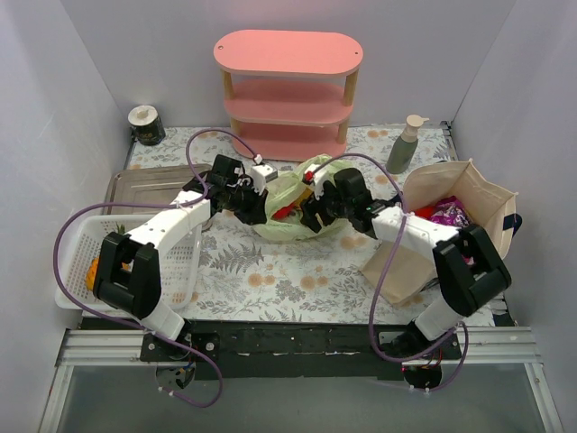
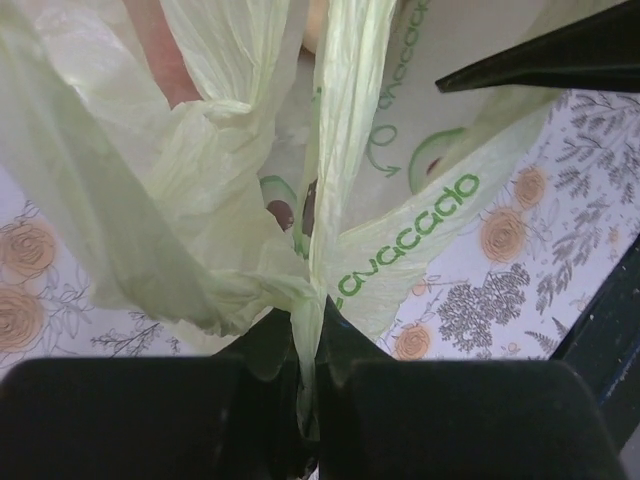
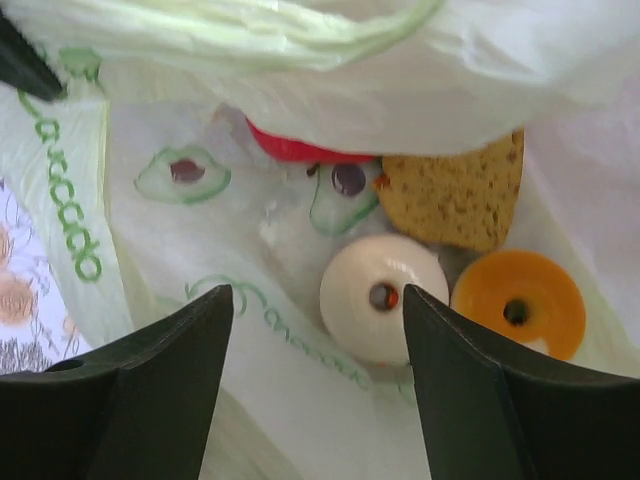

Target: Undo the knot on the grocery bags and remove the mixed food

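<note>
**Right claw over the gaping bag mouth, left claw pinning its rim.**
The left claw (image 2: 305, 400) is clamped tight on a pleat of the pale green plastic bag (image 1: 281, 227), at the bag's 9 o'clock edge in the top view. The right claw (image 3: 318, 295), jaws spread and empty, faces in from 3 o'clock. In its own view the white ring pastry (image 3: 383, 297) lies flat just toward 3 o'clock, with the orange ring pastry (image 3: 518, 303) beyond. The right arm is judged nearer; no tied knot shows.
</note>
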You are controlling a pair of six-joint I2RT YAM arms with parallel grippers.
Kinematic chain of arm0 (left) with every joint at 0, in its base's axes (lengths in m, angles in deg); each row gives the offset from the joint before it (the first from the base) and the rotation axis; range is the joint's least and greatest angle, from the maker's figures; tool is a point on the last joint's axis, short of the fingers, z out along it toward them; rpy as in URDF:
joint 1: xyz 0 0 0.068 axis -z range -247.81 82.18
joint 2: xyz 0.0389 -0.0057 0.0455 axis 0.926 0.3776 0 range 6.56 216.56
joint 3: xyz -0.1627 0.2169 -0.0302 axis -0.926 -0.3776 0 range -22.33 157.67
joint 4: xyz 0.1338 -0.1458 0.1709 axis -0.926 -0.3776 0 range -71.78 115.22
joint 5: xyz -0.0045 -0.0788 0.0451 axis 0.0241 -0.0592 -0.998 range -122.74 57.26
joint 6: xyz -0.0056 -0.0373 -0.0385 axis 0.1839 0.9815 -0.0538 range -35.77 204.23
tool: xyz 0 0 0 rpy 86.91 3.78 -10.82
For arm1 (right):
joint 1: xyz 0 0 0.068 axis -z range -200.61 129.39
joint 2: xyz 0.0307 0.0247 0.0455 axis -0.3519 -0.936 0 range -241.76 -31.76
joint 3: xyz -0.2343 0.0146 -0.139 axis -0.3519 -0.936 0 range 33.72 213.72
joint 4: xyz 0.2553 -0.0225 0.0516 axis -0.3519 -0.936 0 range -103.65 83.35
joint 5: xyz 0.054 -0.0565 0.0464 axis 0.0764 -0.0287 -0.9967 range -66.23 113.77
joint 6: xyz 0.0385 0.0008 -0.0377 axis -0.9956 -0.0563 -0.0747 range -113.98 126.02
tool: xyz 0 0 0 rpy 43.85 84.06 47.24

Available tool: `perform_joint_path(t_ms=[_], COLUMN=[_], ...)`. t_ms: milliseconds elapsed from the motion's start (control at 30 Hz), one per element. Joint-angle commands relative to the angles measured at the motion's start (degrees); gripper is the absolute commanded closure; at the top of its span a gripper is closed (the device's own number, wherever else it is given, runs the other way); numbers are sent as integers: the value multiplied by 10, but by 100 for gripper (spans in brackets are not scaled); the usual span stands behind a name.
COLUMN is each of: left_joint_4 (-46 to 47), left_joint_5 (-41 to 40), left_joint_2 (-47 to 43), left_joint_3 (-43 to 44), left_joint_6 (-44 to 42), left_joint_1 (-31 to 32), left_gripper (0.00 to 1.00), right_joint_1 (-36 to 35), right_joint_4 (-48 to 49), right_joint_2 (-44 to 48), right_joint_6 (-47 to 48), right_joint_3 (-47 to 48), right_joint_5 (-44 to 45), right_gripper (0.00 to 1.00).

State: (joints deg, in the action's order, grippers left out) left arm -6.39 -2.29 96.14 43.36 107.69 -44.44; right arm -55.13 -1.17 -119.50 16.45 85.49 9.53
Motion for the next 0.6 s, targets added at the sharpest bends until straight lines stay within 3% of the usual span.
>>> perform_joint_path(t_ms=[0,133,167,567], left_joint_4=[37,48,49,38], left_joint_5=[-58,-78,-80,-99], left_joint_2=[-32,-27,-26,9], left_joint_3=[32,61,65,111], left_joint_6=[33,53,57,65], left_joint_1=[0,-1,-1,-2], left_gripper=[100,100,100,100], right_joint_1=[1,-5,-5,-12], right_joint_4=[36,47,52,81], right_joint_2=[-67,-121,-128,-280], right_joint_6=[-34,-73,-82,-166], right_joint_3=[84,126,137,271], right_joint_5=[-31,-31,-33,-47], right_gripper=[23,18,2,2])
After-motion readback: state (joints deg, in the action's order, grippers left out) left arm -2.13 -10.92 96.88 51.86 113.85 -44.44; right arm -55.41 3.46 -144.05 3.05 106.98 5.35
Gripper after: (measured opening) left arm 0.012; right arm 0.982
